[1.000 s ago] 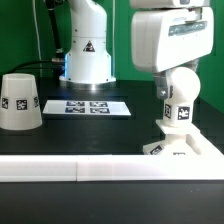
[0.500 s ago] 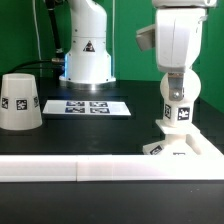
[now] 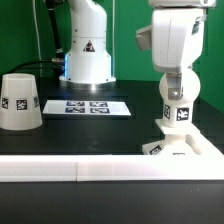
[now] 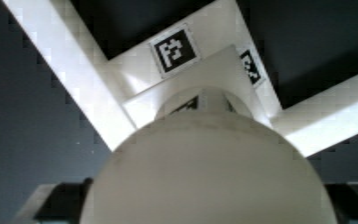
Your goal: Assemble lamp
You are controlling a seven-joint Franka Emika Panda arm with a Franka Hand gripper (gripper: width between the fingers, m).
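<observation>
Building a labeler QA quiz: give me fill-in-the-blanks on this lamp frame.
1. The white ball-shaped plastic bulb stands upright on the lamp's low square white ____.
2. The white truncated-cone shade stands alone on the exterior view's ____ side.
3. The gripper is closed on the ____.
4. The shade rests with its wide end facing ____.

Missing words: base; left; bulb; down.

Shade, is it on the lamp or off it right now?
Off. The shade stands on the table at the exterior view's left, wide end down, well apart from the bulb and base at the right.
</observation>
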